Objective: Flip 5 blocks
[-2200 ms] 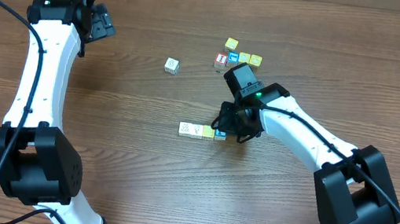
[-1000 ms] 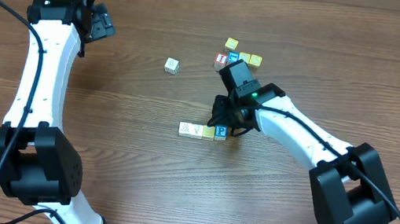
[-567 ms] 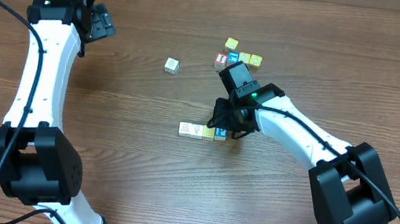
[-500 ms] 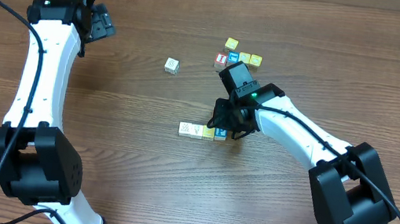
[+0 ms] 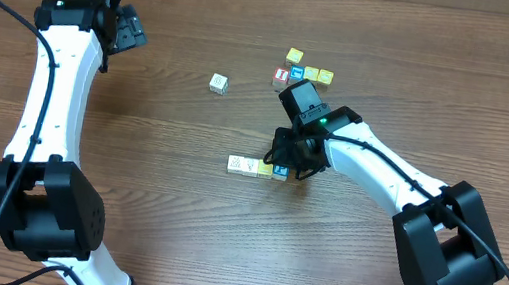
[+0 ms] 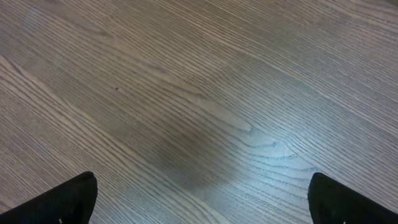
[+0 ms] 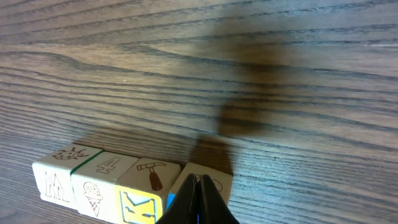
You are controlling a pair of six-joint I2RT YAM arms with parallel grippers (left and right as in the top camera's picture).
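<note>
Four blocks (image 5: pixel 258 167) lie in a tight row near the middle of the surface (image 5: pixel 170 231), touching side to side. From the left there are two cream ones, then a yellow block (image 5: pixel 266 169), then a blue block (image 5: pixel 281 171) at the right end.

From overhead, the right arm (image 5: pixel 372 165) reaches in from the right and covers the far edge of the blue block. That block's letter is a P. The right jaws are pressed together with nothing between them, tips down at the blue block. Whether they touch it cannot be told.

In the right wrist view the closed tips hide the middle of the blue block, and the bottom of the frame cuts off the row's near faces. Faint engraved drawings show on the far sides, among them a hammer on the yellow block.

A fifth, lone cream block (image 5: pixel 219 83) sits well apart, farther away and to the left. Beyond the right arm lies a loose cluster (image 5: pixel 311 73) of small cubes, including a red-faced cube (image 5: pixel 282 76).

The left arm (image 5: pixel 51 82) stands at the far left. Its jaws are spread wide over bare wood, with only their dark tips visible in the lower corners of the left wrist view.
</note>
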